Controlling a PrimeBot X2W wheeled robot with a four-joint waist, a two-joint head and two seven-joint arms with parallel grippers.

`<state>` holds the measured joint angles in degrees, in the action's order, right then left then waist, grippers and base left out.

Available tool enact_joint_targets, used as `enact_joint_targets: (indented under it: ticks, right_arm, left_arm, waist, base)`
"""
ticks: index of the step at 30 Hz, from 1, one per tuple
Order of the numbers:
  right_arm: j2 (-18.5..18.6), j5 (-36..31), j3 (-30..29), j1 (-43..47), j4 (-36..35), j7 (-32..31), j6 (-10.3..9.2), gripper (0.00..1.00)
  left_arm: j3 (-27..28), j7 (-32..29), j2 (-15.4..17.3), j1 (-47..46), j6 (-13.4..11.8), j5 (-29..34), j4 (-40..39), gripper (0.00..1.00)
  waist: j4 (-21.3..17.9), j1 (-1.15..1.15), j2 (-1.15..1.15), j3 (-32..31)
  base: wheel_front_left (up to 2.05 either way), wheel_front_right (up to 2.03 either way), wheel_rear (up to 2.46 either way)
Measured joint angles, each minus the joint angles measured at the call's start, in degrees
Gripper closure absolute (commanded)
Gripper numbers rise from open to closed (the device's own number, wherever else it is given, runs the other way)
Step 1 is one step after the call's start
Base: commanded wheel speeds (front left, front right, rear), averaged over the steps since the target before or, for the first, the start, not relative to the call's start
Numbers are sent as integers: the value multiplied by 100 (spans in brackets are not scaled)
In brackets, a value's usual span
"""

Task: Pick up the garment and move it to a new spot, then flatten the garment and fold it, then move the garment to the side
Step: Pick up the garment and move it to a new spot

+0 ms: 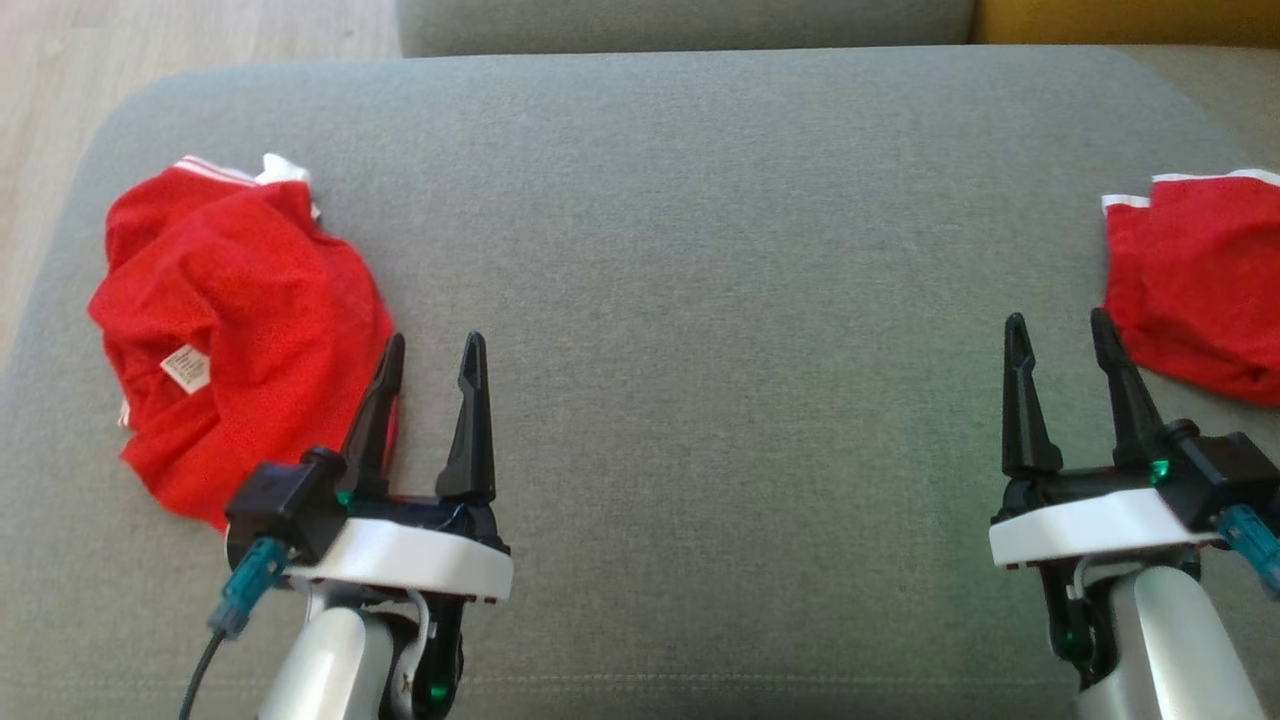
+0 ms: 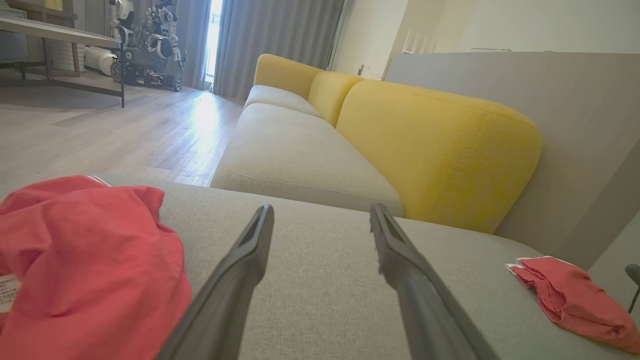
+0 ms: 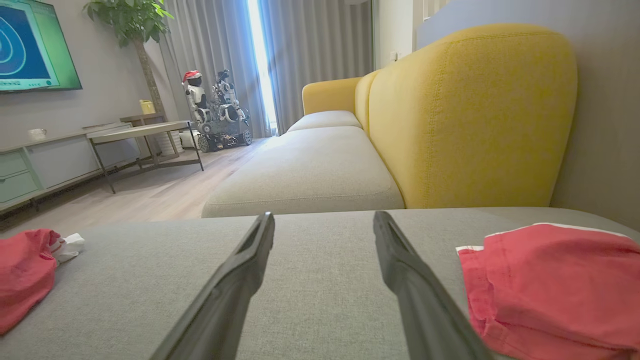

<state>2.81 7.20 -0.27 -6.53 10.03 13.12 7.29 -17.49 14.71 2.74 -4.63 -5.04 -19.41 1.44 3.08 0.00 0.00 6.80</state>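
- Head view: a crumpled red garment [image 1: 235, 330] lay at the left end of a grey sofa cushion [image 1: 700, 200], just beside my left gripper [image 1: 433, 342], which was spread wide and empty. My right gripper [image 1: 1058, 320], also spread and empty, sat near a second red garment [image 1: 1195, 290] at the right edge.
- Left wrist view: the crumpled heap bulged to the left of my parted fingers.
- Right wrist view: the second piece lay flatter, to the right of my fingers.
- The cloth looked light, soft and limp. I judged a pinch on a raised fold best.
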Motion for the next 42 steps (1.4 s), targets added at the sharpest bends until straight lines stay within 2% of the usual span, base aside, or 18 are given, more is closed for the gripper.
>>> enact_joint_targets:
  ticks: [6,10,18,21,30,36,42]
  right_arm:
    - [0,38,55,1,-63,-1,0,0]
    - [-1,36,165,0,-113,-3,0,0]
    - [-1,26,311,1,-164,-88,0,0]
    - [-1,-22,389,4,-185,-113,0,0]
    - [-1,-5,573,41,-182,-155,0,0]
    - [-1,38,616,160,-158,-155,0,0]
    - [-2,64,720,165,-138,-156,0,0]
  left_arm:
    - [51,0,0,-19,-8,-1,-87,0]
    - [180,-1,0,-34,-53,-58,-149,0]
    - [386,-1,0,-30,-99,-58,-245,0]
    - [471,0,-2,-12,-103,-62,-297,0]
    - [545,-1,0,350,-109,-91,-311,0]
    - [558,-1,2,442,-156,-91,-319,0]
    - [621,-1,1,442,-171,-92,-333,0]
  waist:
    - [205,0,0,61]
    - [485,0,0,101]
    - [1228,0,0,97]
    - [1621,0,0,69]
    - [2352,0,0,-79]
    - [2606,0,0,-202]
    - [2568,0,0,-232]
  base:
    - [0,0,0]
    - [0,0,0]
    - [0,0,0]
    - [0,0,0]
    - [0,0,0]
    - [0,0,0]
    - [0,0,0]
